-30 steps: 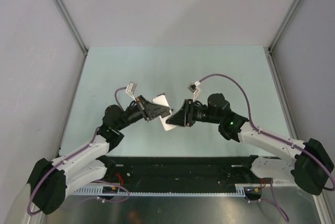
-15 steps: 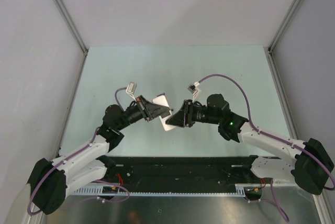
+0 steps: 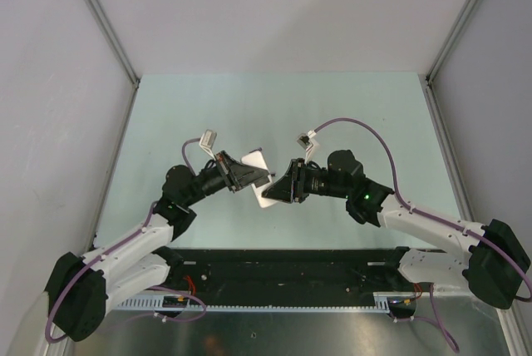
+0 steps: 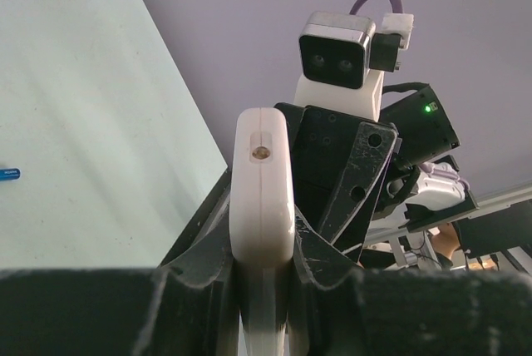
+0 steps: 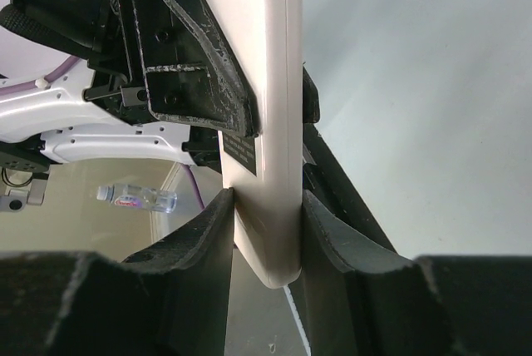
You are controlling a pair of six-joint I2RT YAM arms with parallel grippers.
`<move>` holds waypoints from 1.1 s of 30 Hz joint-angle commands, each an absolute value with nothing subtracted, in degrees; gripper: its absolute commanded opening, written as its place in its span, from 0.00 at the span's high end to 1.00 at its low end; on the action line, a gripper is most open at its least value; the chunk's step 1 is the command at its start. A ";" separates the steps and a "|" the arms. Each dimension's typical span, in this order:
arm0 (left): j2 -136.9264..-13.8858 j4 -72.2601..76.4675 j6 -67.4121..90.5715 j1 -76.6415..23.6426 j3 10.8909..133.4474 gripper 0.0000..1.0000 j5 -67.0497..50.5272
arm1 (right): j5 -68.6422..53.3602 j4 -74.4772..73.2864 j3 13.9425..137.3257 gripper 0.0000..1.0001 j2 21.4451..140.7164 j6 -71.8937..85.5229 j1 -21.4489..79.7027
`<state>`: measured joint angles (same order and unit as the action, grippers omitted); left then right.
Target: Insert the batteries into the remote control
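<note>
A small, flat, rectangular remote control (image 3: 254,160) of white plastic was held in the air above the pale green table top (image 3: 332,115), near its middle, between the two black two-finger grippers that met there from either side. The left gripper (image 3: 264,178) was clenched on the remote control, whose thin white edge was seen from the left wrist standing upright between the black fingers (image 4: 208,248), with a small round spot near its rounded upper end. The right gripper (image 3: 272,192) was grasping the same remote control from the opposite side; from the right wrist its dark fingers (image 5: 212,231) were seen pressed against both flat faces of the handset's lower end. No red front could be made out from any view. A tiny slim blue battery (image 4: 7,175) was seen lying on the table top, cut off by the left border of the left wrist view. A clear plastic bottle (image 5: 137,198) was seen lying far behind the arms.
</note>
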<state>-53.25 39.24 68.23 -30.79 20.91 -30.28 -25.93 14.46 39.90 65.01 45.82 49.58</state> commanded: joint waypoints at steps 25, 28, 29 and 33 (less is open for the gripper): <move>-53.79 44.82 70.22 -26.02 26.10 1.00 -25.75 | -29.44 8.00 40.25 0.56 64.95 44.47 51.42; -54.31 44.82 70.22 -25.93 26.28 1.00 -25.93 | -29.27 7.82 40.25 0.52 64.69 44.56 51.42; -54.32 44.91 70.22 -25.93 26.37 1.00 -25.93 | -29.18 7.82 40.25 0.51 64.69 44.56 51.33; -54.67 44.91 69.96 -25.93 25.93 1.00 -26.02 | -29.44 9.14 40.25 0.46 64.25 45.96 50.54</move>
<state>-54.41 41.65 69.21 -26.20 23.83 -27.18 -28.05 8.45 40.14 65.06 45.39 51.09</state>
